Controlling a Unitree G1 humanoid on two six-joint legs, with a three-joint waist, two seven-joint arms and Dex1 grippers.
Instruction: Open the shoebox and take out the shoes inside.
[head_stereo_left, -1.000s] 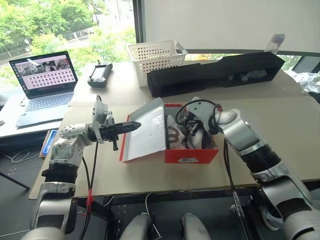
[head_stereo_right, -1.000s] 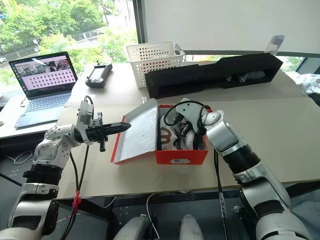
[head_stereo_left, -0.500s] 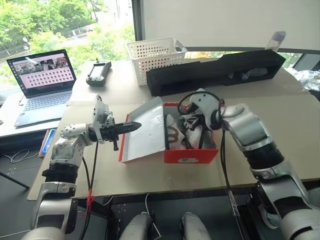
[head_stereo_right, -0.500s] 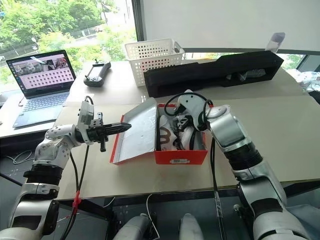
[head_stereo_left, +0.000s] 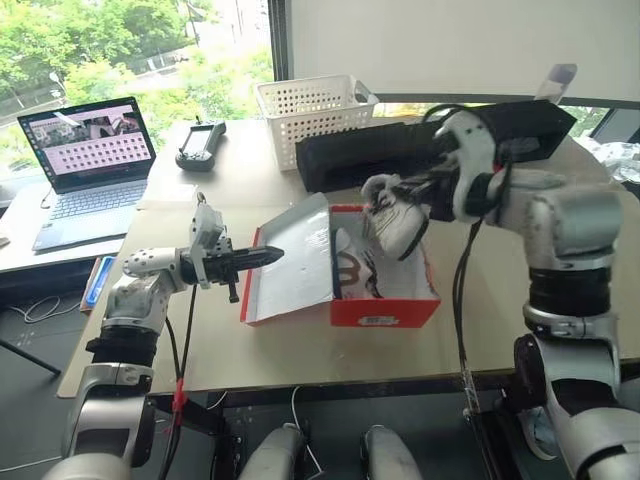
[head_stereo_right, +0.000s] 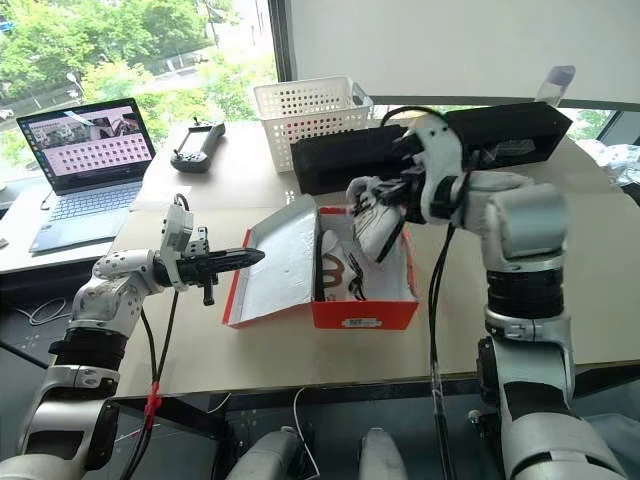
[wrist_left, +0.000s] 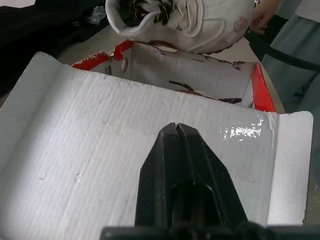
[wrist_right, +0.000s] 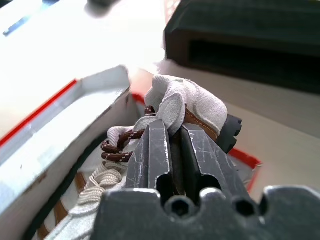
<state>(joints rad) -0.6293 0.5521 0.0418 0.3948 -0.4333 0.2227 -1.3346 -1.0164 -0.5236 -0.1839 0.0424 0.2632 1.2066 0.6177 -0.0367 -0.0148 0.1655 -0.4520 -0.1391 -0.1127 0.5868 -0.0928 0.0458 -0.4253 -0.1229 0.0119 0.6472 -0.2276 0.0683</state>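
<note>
Shoebox: on the table, open; lid leaning out toward the robot's left.
Left claw: fingers pressed together, empty, tip at the lid's white inner face, apparently propping it.
Right claw: clamped on the collar of one shoe.
Held shoe: above the box's far right part, toe hanging down toward it, clear of the rim.
Second shoe: inside the box, along the lid side; nearer the left claw.

We cannot read any text: the white label on the shoebox is too small to read.
</note>
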